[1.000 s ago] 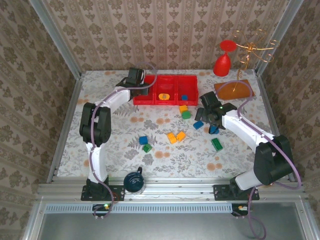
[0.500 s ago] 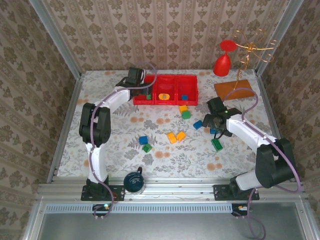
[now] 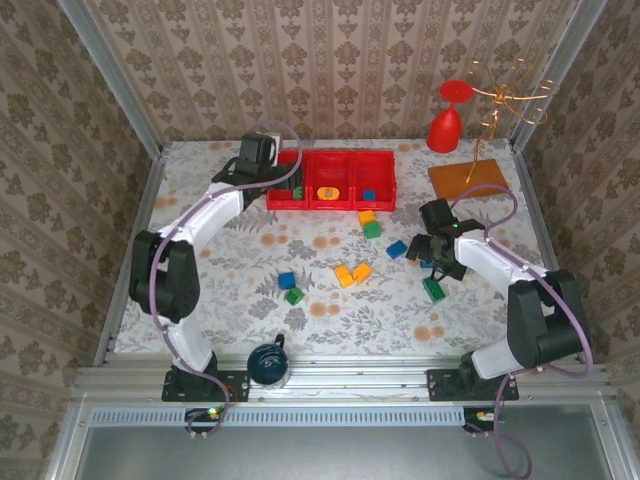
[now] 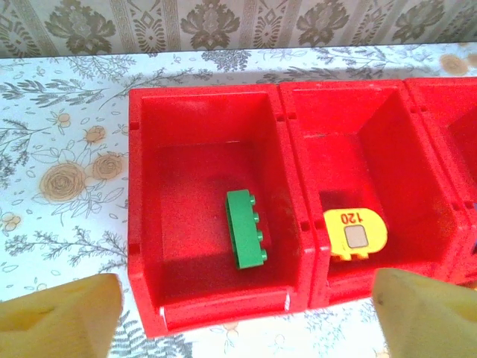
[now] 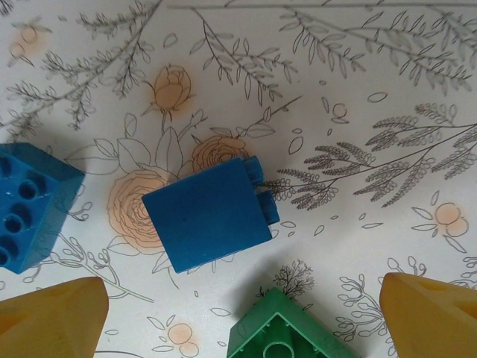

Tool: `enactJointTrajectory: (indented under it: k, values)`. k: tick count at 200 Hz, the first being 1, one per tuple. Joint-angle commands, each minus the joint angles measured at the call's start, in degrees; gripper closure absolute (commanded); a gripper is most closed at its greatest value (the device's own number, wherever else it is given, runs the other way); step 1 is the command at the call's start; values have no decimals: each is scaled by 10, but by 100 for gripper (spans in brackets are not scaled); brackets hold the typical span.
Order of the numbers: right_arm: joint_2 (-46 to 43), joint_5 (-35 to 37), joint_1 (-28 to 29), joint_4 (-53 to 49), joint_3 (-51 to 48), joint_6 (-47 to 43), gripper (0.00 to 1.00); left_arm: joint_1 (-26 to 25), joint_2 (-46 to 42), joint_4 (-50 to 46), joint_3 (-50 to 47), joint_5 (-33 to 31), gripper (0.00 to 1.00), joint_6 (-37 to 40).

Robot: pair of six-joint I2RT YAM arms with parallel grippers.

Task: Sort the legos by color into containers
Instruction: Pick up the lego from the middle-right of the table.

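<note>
Since last frame left pincer (image 3: 288,182) has let go; right pincer (image 3: 437,265) shifted nearer its base. Left wrist: empty, green brick (image 4: 246,227) ahead in tray (image 4: 216,93). Right wrist: spread wide, blue brick (image 5: 209,216) just ahead; centre, square up, then close.

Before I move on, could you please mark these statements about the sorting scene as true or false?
1. A green brick lies in the left compartment of the red tray. True.
2. The middle compartment holds a blue brick. False: it holds a yellow piece marked 120.
3. The right gripper is shut on a brick. False: it is open above a blue brick lying on the table.
4. The left gripper is open and holds nothing. True.
</note>
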Motion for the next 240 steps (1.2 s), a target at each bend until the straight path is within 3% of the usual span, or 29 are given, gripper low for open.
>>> enactJointTrajectory:
  k: [1,10,129,240]
  values:
    - [20,-11,-3,4,3,-12,5,-2,-51,12,-45,-1,4,-15]
    - [27,-12,-4,4,5,-14,5,-2,-70,16,-65,-2,0,-19]
    - [83,-28,-26,16,22,-32,8,28,-267,43,-263,-21,0,-64]
    - [98,-41,-40,32,26,-34,21,58,-313,23,-303,-22,0,-68]
